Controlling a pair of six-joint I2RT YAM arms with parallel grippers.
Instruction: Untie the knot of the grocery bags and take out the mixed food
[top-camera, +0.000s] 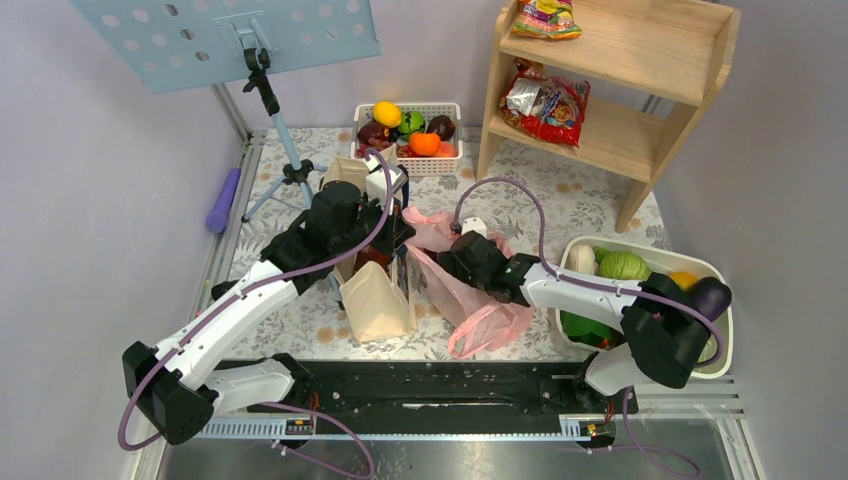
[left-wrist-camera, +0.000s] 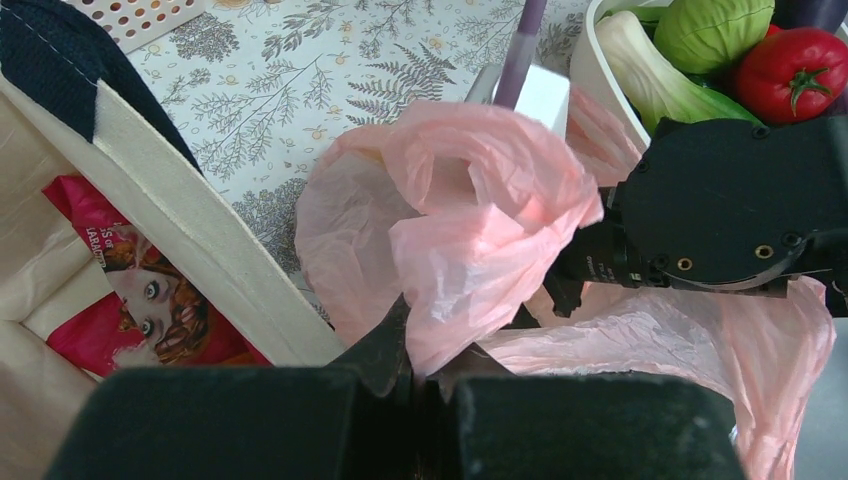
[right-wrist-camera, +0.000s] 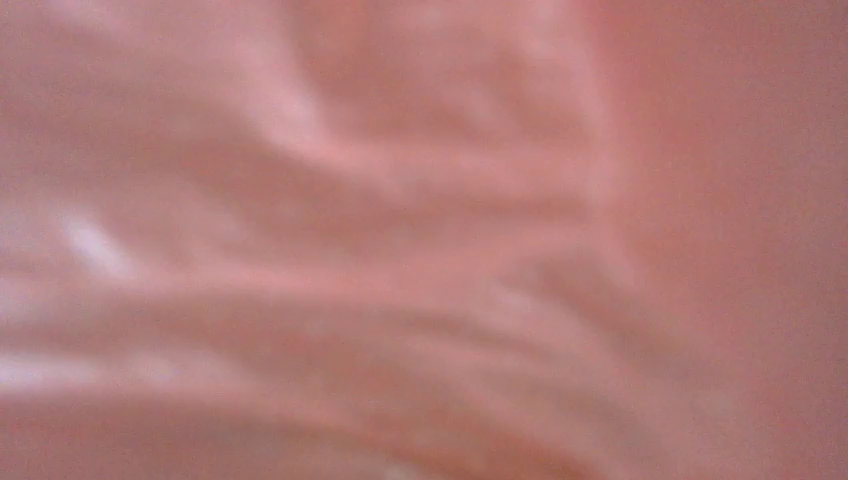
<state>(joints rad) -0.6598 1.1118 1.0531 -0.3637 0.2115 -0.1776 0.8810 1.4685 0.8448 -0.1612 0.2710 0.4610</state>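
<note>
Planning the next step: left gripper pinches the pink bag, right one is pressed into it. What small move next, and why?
Probably ease the right gripper back off the pink bag: its wrist view shows only blurred pink, so aiming is blind. The left gripper, shut on a fold, steadies the bag.

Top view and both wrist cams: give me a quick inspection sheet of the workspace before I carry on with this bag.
Surface: floral table, no spills seen.
Job's things: pink grocery bag crumpled at centre beside the canvas tote, tied or untied cannot tell; red snack packet inside the tote.
Clutter: fruit basket, vegetable tub, purple handle at the left edge.
Grippers: left gripper shut on the bag's plastic; right gripper pushed into the bag, jaws hidden.
Cables: purple cables loop off both arms; no snag seen.
Surroundings: wooden shelf with snack packets; perforated panel on a stand.
</note>
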